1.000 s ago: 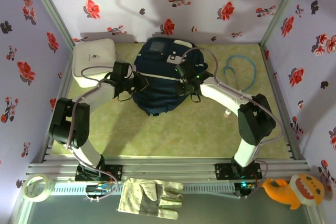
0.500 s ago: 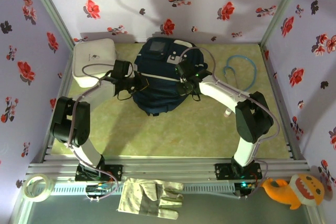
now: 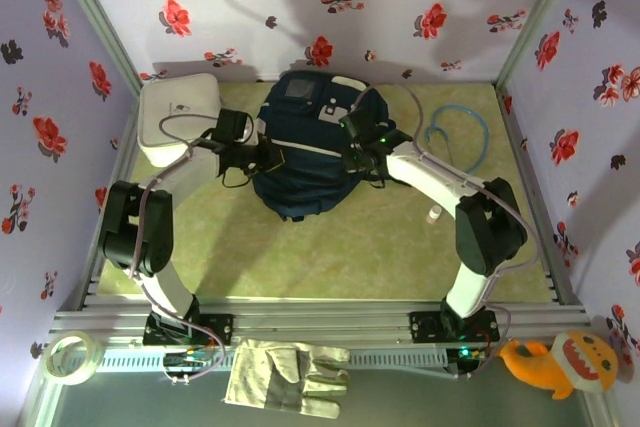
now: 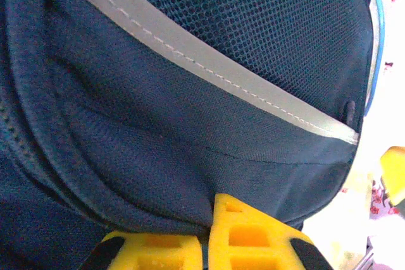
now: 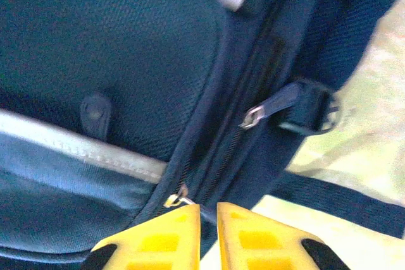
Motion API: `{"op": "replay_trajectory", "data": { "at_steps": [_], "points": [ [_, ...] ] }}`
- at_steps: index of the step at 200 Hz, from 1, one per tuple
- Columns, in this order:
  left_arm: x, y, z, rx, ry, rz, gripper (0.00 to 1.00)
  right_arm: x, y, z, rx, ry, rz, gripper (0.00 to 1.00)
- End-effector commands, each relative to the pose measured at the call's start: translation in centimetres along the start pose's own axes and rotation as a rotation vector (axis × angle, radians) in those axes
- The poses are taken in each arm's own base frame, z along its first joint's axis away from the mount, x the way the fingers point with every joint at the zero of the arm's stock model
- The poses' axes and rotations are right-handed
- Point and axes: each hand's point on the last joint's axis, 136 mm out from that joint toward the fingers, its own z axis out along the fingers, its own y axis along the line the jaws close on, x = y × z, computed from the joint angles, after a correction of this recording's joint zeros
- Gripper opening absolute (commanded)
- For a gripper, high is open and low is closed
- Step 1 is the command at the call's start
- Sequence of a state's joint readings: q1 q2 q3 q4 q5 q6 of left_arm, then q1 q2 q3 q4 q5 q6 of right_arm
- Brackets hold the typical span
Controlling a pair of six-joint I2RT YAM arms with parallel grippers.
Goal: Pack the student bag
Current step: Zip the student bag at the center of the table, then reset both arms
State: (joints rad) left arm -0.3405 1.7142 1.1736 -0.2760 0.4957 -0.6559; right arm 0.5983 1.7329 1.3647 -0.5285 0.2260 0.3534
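The student bag (image 3: pixel 300 172), dark navy with white stripe trims, lies at the back middle of the green table. My left gripper (image 3: pixel 268 159) presses against the bag's left side; in the left wrist view it (image 4: pixel 209 219) is shut, pinching a fold of the bag's navy fabric (image 4: pixel 190 93). At the bag's right side sits my right gripper (image 3: pixel 352 150). In the right wrist view it (image 5: pixel 209 210) is partly open at the dark tab of a zipper pull (image 5: pixel 179 198) on the bag (image 5: pixel 126 42). A second zipper pull (image 5: pixel 253 117) hangs free farther up.
A white rounded box (image 3: pixel 178 117) stands left of the bag, close behind my left arm. A blue tube loop (image 3: pixel 460 132) lies at the back right. Off the table's front edge lie a glove (image 3: pixel 285 377), a tape roll (image 3: pixel 70 357) and an orange plush toy (image 3: pixel 565 362).
My right gripper has shifted slightly toward the back along the bag's right side. The left gripper keeps its pinch and has stayed in place.
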Motion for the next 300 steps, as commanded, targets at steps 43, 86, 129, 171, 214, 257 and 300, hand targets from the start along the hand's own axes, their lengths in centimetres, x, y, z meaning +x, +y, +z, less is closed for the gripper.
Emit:
{"op": "replay_trajectory", "data": {
  "at_steps": [43,86,129,171,214,257,300],
  "points": [
    [2.3,-3.1,-1.0,0.119,0.102,0.111,0.0,-2.0,-2.0,-2.5,0.028,-0.071,0.15,0.24],
    [0.5,-4.8,-3.9,0.109,-0.037,0.119,0.46,-2.8,-4.8,-7.1,0.083,-0.22,0.218,0.58],
    [-2.7,0.1,-10.8,-0.239,-0.373,0.11,0.79,-3.1,-11.4,-13.5,0.303,-0.477,0.263,0.99],
    [-4.0,6.2,-18.6,-0.557,-0.763,0.135,1.0,-1.6,-18.2,-16.2,0.532,-0.604,0.353,1.0],
    [-2.5,12.0,-23.1,-0.787,-1.072,0.177,1.0,2.2,-24.5,-14.6,0.679,-0.672,0.494,1.0],
    [-1.3,17.3,-24.4,-0.967,-1.11,0.165,1.0,6.2,-26.4,-11.5,0.698,-0.676,0.489,1.0],
    [-2.1,17.6,-20.2,-0.871,-0.997,0.365,1.0,8.1,-25.7,-7.7,0.629,-0.598,0.382,1.0]
  ]
}}
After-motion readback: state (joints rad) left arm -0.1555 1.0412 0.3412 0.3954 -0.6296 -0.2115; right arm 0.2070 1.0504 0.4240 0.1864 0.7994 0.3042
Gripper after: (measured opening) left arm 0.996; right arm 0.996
